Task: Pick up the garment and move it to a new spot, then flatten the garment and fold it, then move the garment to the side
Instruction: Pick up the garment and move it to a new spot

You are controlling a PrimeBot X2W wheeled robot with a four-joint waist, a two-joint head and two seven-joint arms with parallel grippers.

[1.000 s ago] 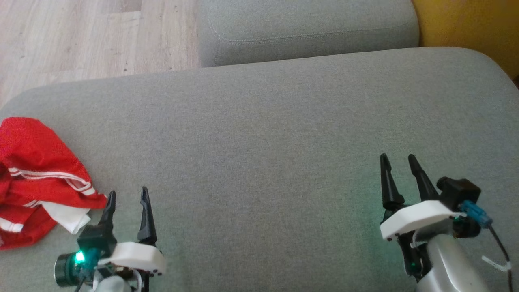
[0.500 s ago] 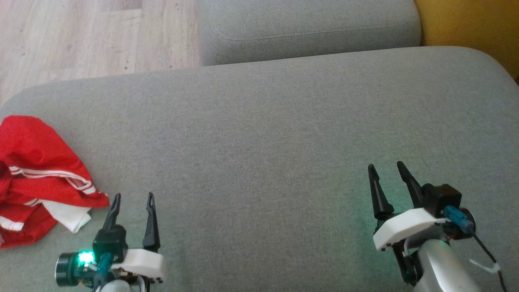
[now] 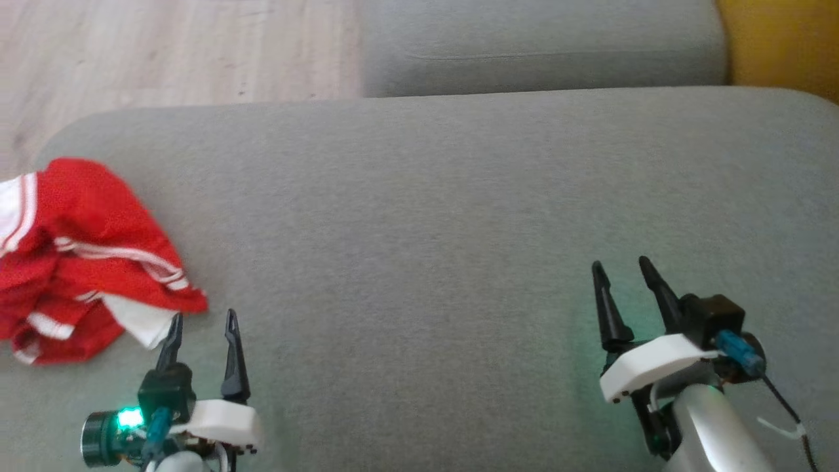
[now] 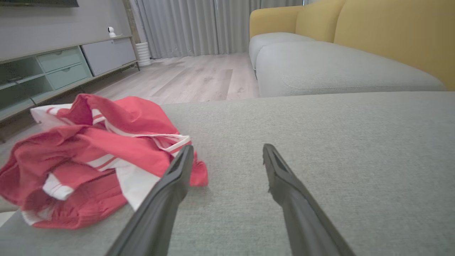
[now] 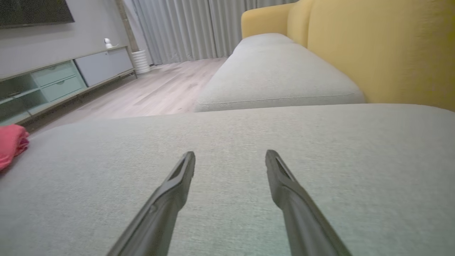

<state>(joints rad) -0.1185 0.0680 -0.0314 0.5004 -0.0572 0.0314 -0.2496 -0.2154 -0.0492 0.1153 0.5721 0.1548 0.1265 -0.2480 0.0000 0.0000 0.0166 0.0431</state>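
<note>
A crumpled red garment (image 3: 85,255) with white stripes and a white lining lies at the left end of the grey sofa seat (image 3: 432,216). In the left wrist view the garment (image 4: 96,156) lies ahead and to the left. My left gripper (image 3: 202,319) is open just right of and in front of the garment's near corner, and its left fingertip (image 4: 186,153) is level with that corner; whether it touches the cloth is unclear. Far to the right, my right gripper (image 3: 619,265) is open over bare cushion, nothing between its fingers (image 5: 185,170). A red edge of the garment (image 5: 10,145) shows at the right wrist view's left border.
A second grey cushion (image 3: 544,46) lies beyond the seat, with a yellow sofa back (image 3: 780,39) at the right. Wooden floor (image 3: 164,52) lies past the seat's far left edge. A low cabinet (image 4: 60,67) and curtains (image 4: 192,25) stand across the room.
The head camera has shifted, so the whole scene sits further right and more of the garment shows. The right gripper has drawn back slightly toward me. Both grippers stay open.
</note>
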